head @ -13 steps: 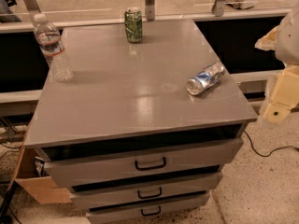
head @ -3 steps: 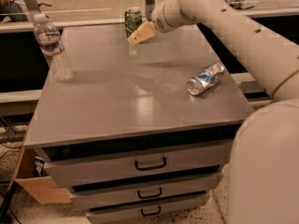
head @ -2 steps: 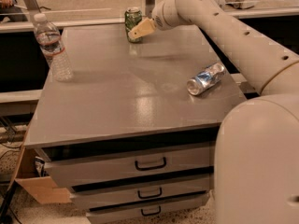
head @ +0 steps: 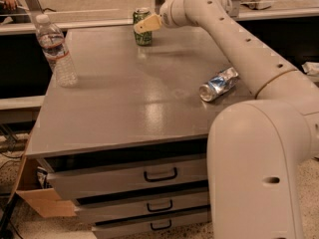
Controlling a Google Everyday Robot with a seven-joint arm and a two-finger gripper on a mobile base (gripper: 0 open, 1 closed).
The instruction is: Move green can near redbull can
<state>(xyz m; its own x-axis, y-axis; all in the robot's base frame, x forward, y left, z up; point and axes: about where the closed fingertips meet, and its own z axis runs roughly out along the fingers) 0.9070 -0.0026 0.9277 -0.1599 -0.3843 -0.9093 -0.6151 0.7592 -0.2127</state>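
The robot's gripper (head: 146, 24) sits at the far edge of a grey cabinet top (head: 129, 103), at about 12 o'clock on the surface. Its tan tip lies across the upper part of the green can (head: 143, 39) and points toward 9 o'clock. Whether the gripper has closed on the can or only rests against it cannot be told from this angle. The green can stands upright at that 12 o'clock spot, just short of the back edge, its silver rim showing above the gripper. The white arm (head: 239, 44) runs from the gripper back toward 4 o'clock and passes above the redbull can (head: 218, 84). The redbull can lies on its side, dented, at about 3 o'clock near the right edge, its shiny end turned toward 8 o'clock. The two cans are well apart. A clear plastic water bottle (head: 56, 50) stands upright at about 10 o'clock, near the left edge. The robot's bulky white body (head: 259, 173) fills the foreground at 5 o'clock, just beside the cabinet's front right corner. Below the top, three drawers (head: 159, 176) with dark handles are stacked, and a cardboard box (head: 42, 200) sits on the floor at 8 o'clock.
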